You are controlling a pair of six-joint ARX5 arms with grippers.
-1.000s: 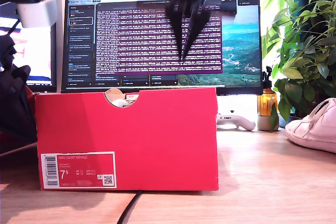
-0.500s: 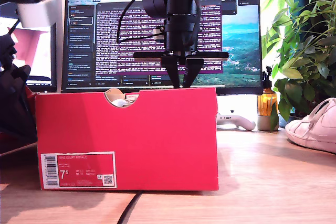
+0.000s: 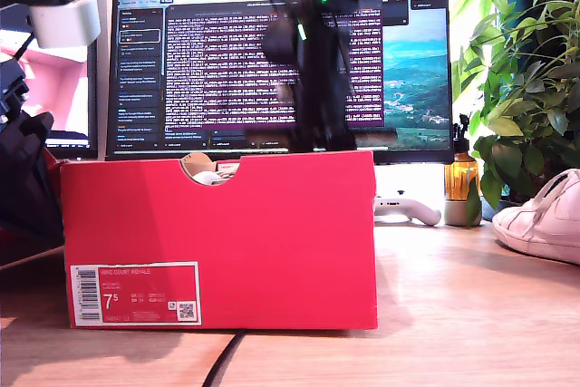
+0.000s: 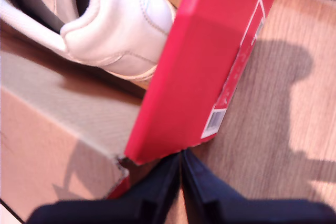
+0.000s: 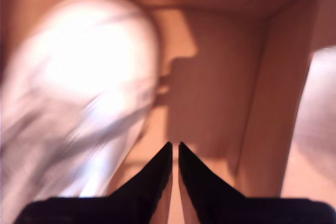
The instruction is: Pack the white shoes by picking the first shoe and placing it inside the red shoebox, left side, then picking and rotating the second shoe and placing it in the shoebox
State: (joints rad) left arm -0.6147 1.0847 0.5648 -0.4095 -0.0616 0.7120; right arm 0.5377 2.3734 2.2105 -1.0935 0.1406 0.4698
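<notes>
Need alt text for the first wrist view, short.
A white shoe lies heel-first inside the red shoebox, seen from above over the box's labelled wall. My first gripper, fingers together and empty, sits at the box's corner above the wooden table.

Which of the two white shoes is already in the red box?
The one lying inside the red shoebox, its heel next to the box's wall in the first wrist view. The other white shoe sits on the desk at the exterior view's right.
</notes>
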